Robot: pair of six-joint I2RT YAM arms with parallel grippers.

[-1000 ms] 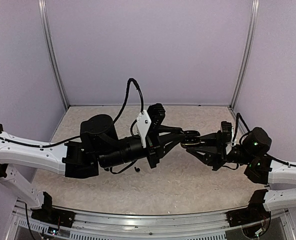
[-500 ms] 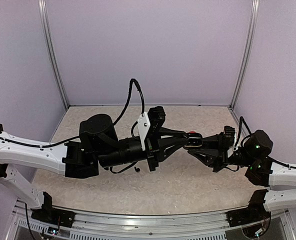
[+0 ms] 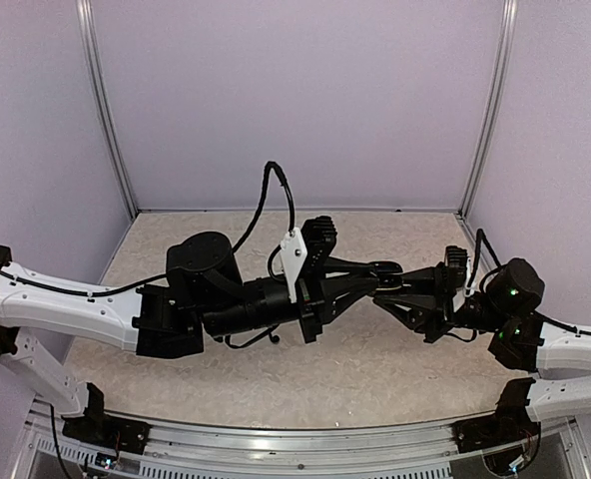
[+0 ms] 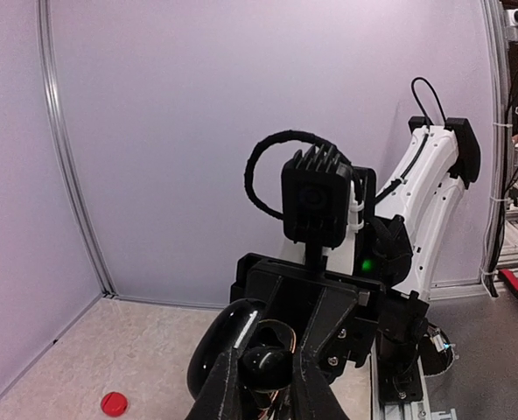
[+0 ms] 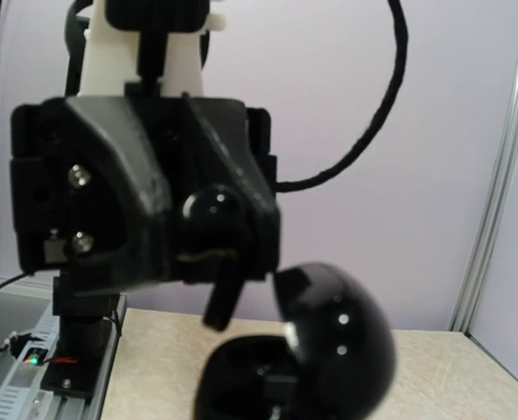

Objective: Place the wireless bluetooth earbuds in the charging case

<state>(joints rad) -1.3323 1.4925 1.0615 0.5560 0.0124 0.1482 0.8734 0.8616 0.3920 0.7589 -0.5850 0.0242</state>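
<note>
Both grippers meet in mid-air over the middle of the table. My left gripper [image 3: 382, 267] [image 4: 268, 374] is shut on a glossy black earbud [image 4: 268, 366] [image 5: 213, 208], whose stem points down. Just under it is the black charging case [image 5: 241, 381] [image 4: 220, 337], its lid [image 5: 339, 332] swung open. My right gripper [image 3: 387, 291] is shut on the case from the right; its fingers are hidden in the right wrist view. The stem tip hangs just above the case's open cavity, apart from it. A small red disc [image 4: 113, 403] lies on the table.
The speckled beige table [image 3: 375, 369] is walled by lilac panels on three sides, with metal posts in the back corners. A small black bit [image 3: 274, 337] lies on the table under the left arm. The left arm's cable [image 3: 276, 195] loops above its wrist.
My left gripper has carried the black earbud a little to the right, over the open case. The right gripper with the case has barely shifted.
</note>
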